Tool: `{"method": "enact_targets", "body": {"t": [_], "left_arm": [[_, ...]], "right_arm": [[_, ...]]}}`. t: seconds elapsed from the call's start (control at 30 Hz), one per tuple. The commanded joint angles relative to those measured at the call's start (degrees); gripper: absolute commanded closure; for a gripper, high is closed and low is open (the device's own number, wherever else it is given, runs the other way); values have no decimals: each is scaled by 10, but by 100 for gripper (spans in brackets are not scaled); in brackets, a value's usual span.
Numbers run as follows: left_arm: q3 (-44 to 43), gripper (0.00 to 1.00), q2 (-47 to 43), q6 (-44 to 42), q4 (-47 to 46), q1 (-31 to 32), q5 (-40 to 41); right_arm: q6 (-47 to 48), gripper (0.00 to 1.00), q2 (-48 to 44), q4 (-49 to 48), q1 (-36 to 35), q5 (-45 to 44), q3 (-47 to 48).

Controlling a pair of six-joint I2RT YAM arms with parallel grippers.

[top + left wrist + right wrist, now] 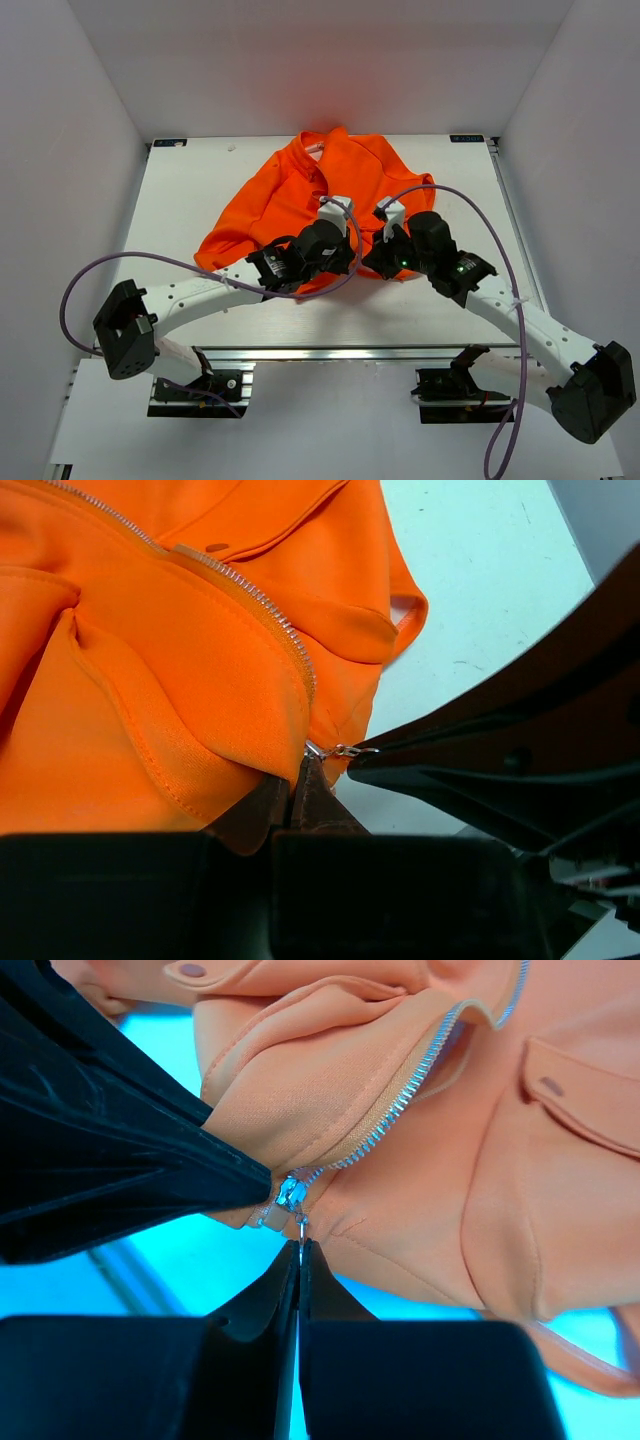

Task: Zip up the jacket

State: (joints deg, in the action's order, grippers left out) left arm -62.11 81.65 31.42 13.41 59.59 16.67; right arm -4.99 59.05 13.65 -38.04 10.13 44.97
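Zipping is only starting: from above, left arm (200, 290) and right arm (520, 315) bend inward, meeting at the near hem of the jacket (340, 175) lying ahead of them. Left wrist view has the left gripper (300, 780) pressed together on that hem. Right wrist view has the right gripper (298, 1250) pinching the zipper pull (297, 1222), which likely needs drawing forward next.
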Motion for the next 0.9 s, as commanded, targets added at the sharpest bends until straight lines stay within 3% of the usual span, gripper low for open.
{"method": "enact_targets", "body": {"t": [0.0, 0.3, 0.57, 0.87], "left_arm": [[8, 100, -36, -29, -8, -1, -55], [-11, 100, -14, -39, 11, -18, -71], [-9, 100, -9, -90, -7, -34, -131], [11, 100, -16, -120, -47, -40, -190]], "right_arm": [[-7, 100, 2, -42, 32, 81, -4], [69, 100, -3, -30, 44, 205, -16], [104, 100, 26, -42, 50, 189, 5], [132, 100, 78, -29, 75, 232, 51]]}}
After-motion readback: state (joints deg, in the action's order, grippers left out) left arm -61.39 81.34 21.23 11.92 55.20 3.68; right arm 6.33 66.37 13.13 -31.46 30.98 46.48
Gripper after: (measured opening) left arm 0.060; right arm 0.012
